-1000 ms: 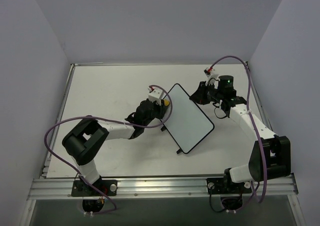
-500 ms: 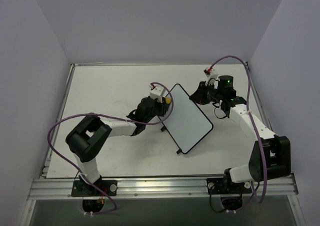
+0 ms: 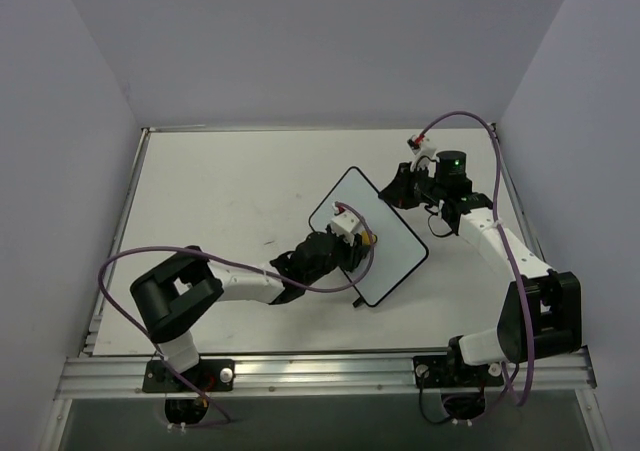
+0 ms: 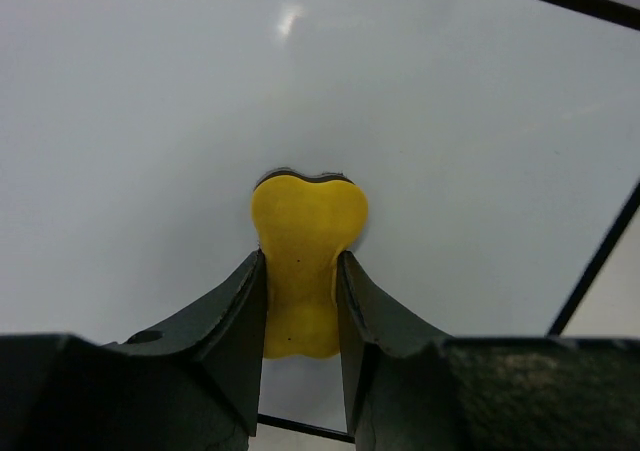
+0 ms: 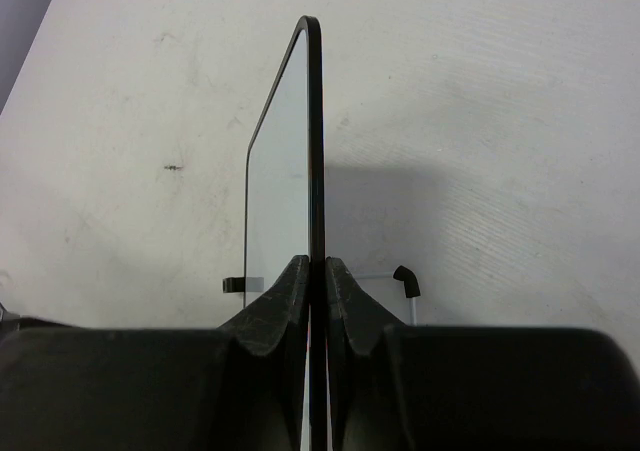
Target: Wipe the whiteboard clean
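Yellow rubber is showing at the tip of the left gripper (image 3: 363, 241) in the top view, where the small eraser (image 3: 369, 239) is lying against the face of the whiteboard (image 3: 398, 246). The board is standing tilted on the pale table (image 3: 220, 191). The left gripper is reaching onto it from its left side and covering the lower middle of the white surface. The right gripper (image 3: 397, 195) is meeting the board at its far right edge, just below the upper corner, with its arm stretching back along the right side of the table. A purple cable (image 3: 150, 256) is looping off the left arm.

In the left wrist view, the two dark fingers (image 4: 225, 321) are closing narrowly on the waist of the bone-shaped eraser (image 4: 306, 241), one on each side. The eraser's far lobes are sticking out ahead of the fingertips and pressing flat on the whiteboard (image 4: 450, 121). Plain white surface is spreading ahead of the gripper and to both sides. The thin black frame (image 4: 598, 256) is running diagonally to the right of the fingers, with a strip of table (image 4: 620, 306) beyond it.

In the right wrist view, the whiteboard (image 5: 275, 171) is appearing edge-on, rising upright straight ahead of the right gripper (image 5: 313, 271). The jaws are pinching its black rim, nearly together, with only the board's thickness between them. The white face is turning to the left of the fingers. Two small black feet (image 5: 233, 285) are sticking out, one on each side of the fingertips, over the table (image 5: 500, 121)
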Tool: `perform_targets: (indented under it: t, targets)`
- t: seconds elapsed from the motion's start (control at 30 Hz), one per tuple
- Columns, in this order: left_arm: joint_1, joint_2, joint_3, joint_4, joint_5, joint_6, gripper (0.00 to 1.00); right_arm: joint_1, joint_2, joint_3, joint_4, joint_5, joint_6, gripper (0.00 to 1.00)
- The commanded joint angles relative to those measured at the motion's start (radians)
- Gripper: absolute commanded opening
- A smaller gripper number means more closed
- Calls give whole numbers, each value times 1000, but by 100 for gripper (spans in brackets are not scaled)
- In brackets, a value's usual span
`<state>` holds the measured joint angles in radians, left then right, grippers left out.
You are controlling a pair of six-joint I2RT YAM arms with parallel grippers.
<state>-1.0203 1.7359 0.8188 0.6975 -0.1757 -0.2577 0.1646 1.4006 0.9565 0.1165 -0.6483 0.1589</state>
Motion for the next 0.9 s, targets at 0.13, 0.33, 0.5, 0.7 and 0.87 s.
perform_targets:
  t: [0.13,0.33,0.5,0.7,0.87]
  targets:
    - [-63,-78,-46,27,-56,-5,2,26,-51,-5,12,-51,21,0]
    - [-73,-141,-61,-1,-48,12,2,32,-60,-21,17,-44,31,0]
    - [-77,-191,-73,-12,-74,14,2,33,-60,-35,23,-33,41,0]
    - [-58,-248,-64,-56,-107,29,2,47,-64,-44,15,-27,48,0]
    - [-21,-271,-49,-84,-111,20,2,52,-77,-39,-5,-8,48,0]
